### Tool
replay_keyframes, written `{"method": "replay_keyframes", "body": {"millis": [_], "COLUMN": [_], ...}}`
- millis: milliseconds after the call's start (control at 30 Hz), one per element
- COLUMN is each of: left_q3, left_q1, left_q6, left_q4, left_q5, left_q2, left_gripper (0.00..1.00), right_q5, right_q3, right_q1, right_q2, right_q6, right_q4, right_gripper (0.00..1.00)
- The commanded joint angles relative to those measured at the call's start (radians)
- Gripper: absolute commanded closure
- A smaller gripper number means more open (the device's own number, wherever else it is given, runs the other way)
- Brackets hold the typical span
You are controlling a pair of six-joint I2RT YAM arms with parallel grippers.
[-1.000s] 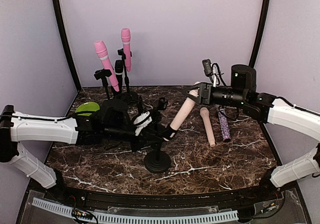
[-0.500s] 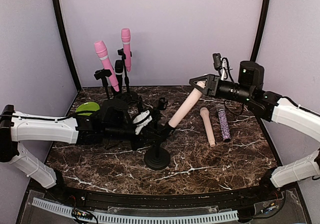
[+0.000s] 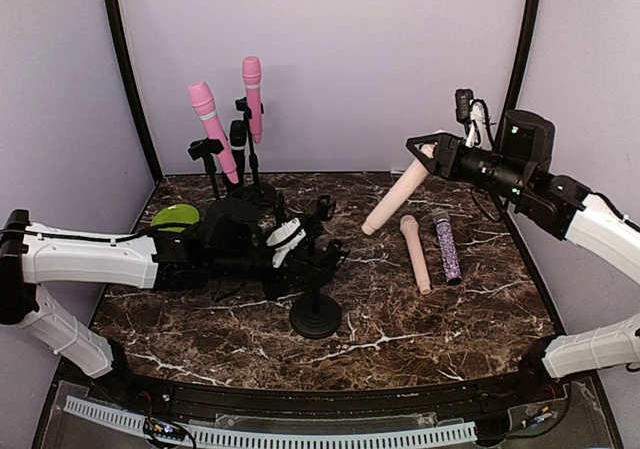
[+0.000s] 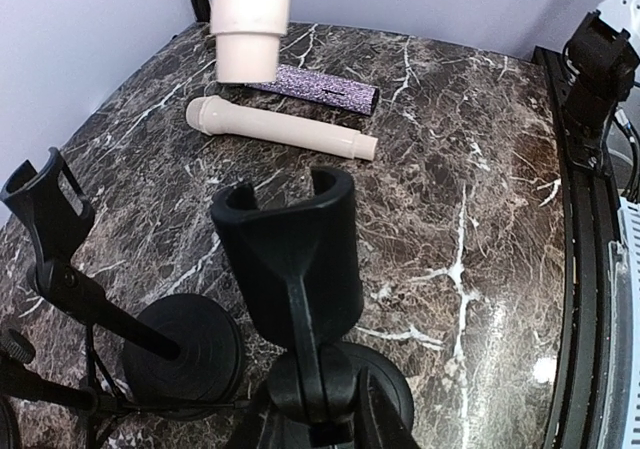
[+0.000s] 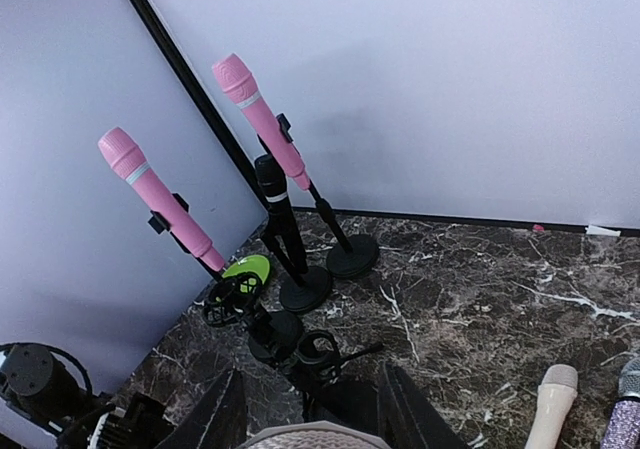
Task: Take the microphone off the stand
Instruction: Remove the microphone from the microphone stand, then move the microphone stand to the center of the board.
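The right gripper (image 3: 432,156) clamps the cream microphone (image 3: 392,201) aloft, clear of the stand (image 3: 315,321), whose stem the left gripper (image 3: 308,265) pinches. A tan microphone (image 3: 415,254) and a purple microphone (image 3: 447,247) lie beneath it. Pink microphones (image 3: 212,129) stand behind.

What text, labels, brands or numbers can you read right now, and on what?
None readable in any view.
The held cream microphone in the right pincer, the empty stand, the left pink microphone, the right pink microphone, and the second cream microphone and purple glitter microphone lying on the table all look plain.
The small circuit board at the near edge is too small to read.
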Motion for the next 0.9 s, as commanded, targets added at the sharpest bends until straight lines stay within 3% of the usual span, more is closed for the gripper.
{"method": "replay_keyframes", "body": {"millis": [0, 133, 367, 867], "left_q3": [-0.006, 0.005, 0.021, -0.104], "left_q1": [0.009, 0.012, 0.05, 0.069], "left_q6": [-0.098, -0.143, -0.095, -0.101], "left_q4": [-0.182, -0.1, -0.013, 0.173], "left_q5": [-0.15, -0.222, -0.358, -0.325], "left_q2": [0.095, 0.151, 0.234, 0.154], "left_gripper": [1.0, 1.0, 1.0, 1.0], "right_q5": [-0.002, -0.019, 0.045, 0.087], "right_q3": [0.042, 0.063, 0.086, 0.107], "right_q1": [-0.006, -0.002, 0.036, 0.059], "right_q2": [0.01, 0.055, 0.132, 0.39], "right_q6": [-0.079, -0.094, -0.111, -0.053], "right_q4": [-0.111, -0.191, -0.313, -0.303], "right_gripper": [0.82, 0.82, 0.82, 0.83]}}
